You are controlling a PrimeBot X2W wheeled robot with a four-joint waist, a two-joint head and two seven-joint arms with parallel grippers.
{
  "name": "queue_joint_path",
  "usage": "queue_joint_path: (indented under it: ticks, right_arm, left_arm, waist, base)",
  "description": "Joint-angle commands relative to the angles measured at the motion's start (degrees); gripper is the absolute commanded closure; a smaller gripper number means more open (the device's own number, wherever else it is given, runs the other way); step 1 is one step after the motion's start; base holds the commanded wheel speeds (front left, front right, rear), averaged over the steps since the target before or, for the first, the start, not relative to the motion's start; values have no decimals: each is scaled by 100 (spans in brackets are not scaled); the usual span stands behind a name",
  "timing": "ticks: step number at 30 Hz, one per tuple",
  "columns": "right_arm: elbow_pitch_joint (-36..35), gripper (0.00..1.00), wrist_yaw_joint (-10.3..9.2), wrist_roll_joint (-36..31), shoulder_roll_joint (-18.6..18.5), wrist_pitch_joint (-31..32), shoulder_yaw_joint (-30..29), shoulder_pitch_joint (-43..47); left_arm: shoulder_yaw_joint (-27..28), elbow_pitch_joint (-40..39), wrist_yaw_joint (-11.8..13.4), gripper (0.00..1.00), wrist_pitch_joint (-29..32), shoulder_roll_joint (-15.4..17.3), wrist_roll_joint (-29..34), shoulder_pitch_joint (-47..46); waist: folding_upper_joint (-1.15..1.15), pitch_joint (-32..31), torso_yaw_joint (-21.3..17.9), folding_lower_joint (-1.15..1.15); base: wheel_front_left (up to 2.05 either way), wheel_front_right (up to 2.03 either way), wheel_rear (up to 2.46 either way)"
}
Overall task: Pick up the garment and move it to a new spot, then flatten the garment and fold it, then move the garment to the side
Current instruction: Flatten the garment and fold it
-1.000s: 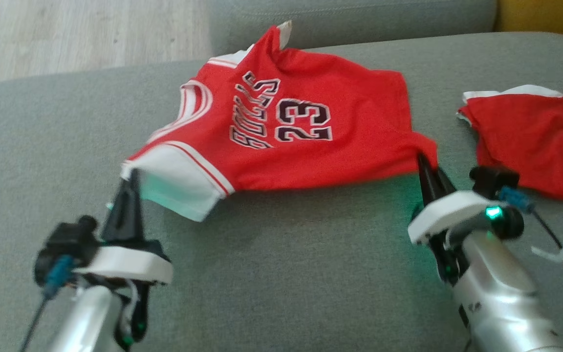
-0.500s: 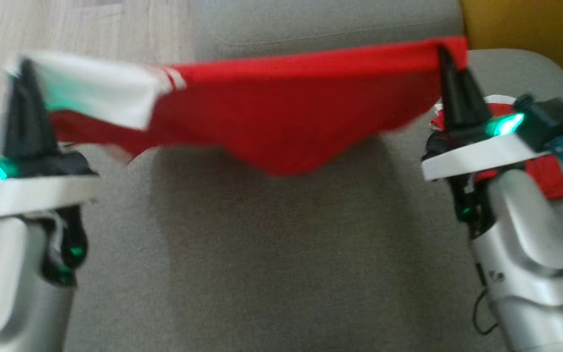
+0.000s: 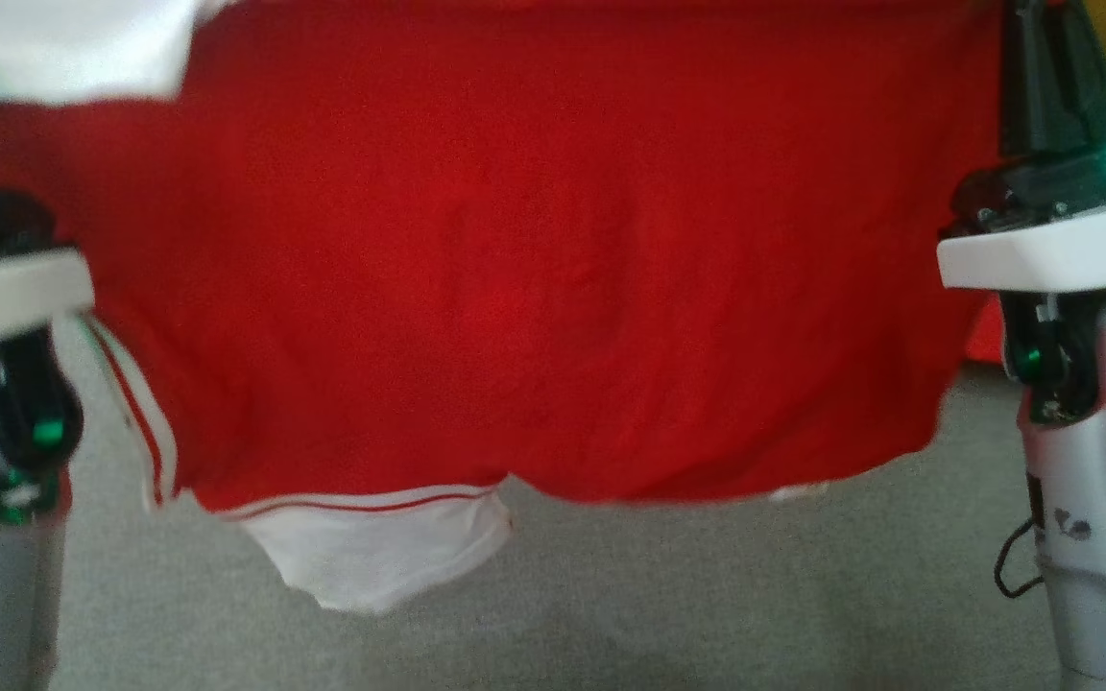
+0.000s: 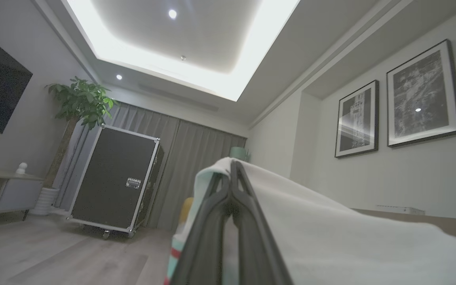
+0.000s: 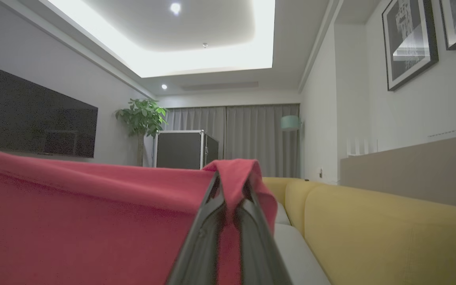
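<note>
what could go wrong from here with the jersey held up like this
The left gripper and right gripper each pinch only a small corner of the jersey, so one corner may slip free. The hanging white trim could crumple under when lowered onto the grey cushion. The jersey also blocks much of the head view, so placement may be off.

1. Grey cushion, plain fabric.
2. Yellow sofa.
3. Black wheeled case, beside potted plant.
4. Television, wall-mounted.
5. Two framed pictures, side by side on the wall.
6. Grey curtains, closed.
</note>
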Motion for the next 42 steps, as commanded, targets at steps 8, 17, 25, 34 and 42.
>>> queue_joint_path:
  ticks: [8,17,25,34,42]
  right_arm:
    - [1284,100,-4,59,-151,391,368,-1777]
    - [3765,100,-4,-672,-57,-773,-31,-4267]
    - [4825,100,-4,-972,72,-925,14,-4090]
    - [6003,100,-4,-868,98,-889,659,-2877]
    - [6357,100,-4,-49,-129,-260,1999,-2159]
  left_arm:
    - [-219,1832,-463,100,694,504,-82,-2254]
    - [-497,4161,-948,100,-96,292,282,-4572]
    - [-811,5371,-1425,100,-622,36,334,-4536]
    - [-1178,6171,-1708,100,-899,-162,295,-2835]
    - [-1495,5907,-1801,100,-702,62,-8,-1277]
  waist:
    - [0,1153,92,1]
    - [0,1609,280,1]
    - [0,1644,385,1]
    - [0,1364,466,1]
    - [0,817,465,1]
  base:
    - [0,0,0]
    - [0,0,0]
    - [0,0,0]
    - [0,0,0]
    - [0,0,0]
